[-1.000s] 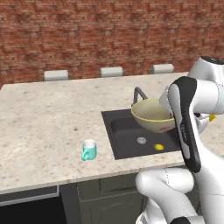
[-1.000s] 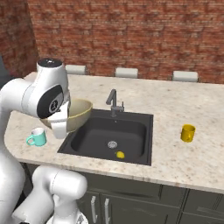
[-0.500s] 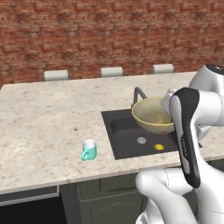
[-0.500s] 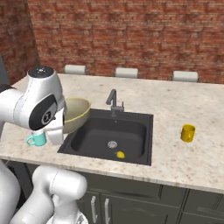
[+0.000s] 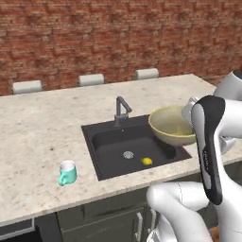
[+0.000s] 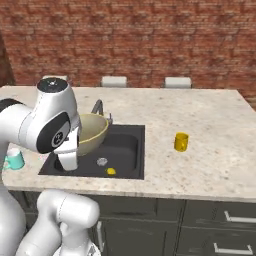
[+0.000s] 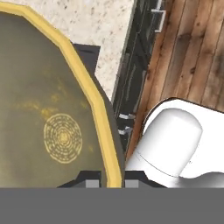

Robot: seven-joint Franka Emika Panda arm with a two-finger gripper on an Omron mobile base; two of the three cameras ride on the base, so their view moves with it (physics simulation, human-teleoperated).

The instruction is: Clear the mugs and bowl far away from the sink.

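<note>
The hand view looks down into the bowl (image 7: 48,127), showing a ring pattern at its bottom and the tool (image 7: 105,183) clamped on its yellow rim, one finger tip (image 7: 92,183) inside and one outside; past the rim lie the counter (image 7: 105,26) edge, cabinet fronts and a wooden floor. The left base view shows the bowl (image 5: 172,125) held above the right end of the sink (image 5: 132,146), beside the faucet (image 5: 121,110). Inside the basin lie a round silver drain (image 5: 128,154) and a small yellow lump (image 5: 147,161). A teal mug (image 5: 67,172) stands on the counter left of the sink, near the front edge. The right base view adds a yellow mug (image 6: 181,141) standing on the counter right of the sink, well apart from the bowl (image 6: 92,132); there the arm covers part of the bowl and of the teal mug (image 6: 15,159).
</note>
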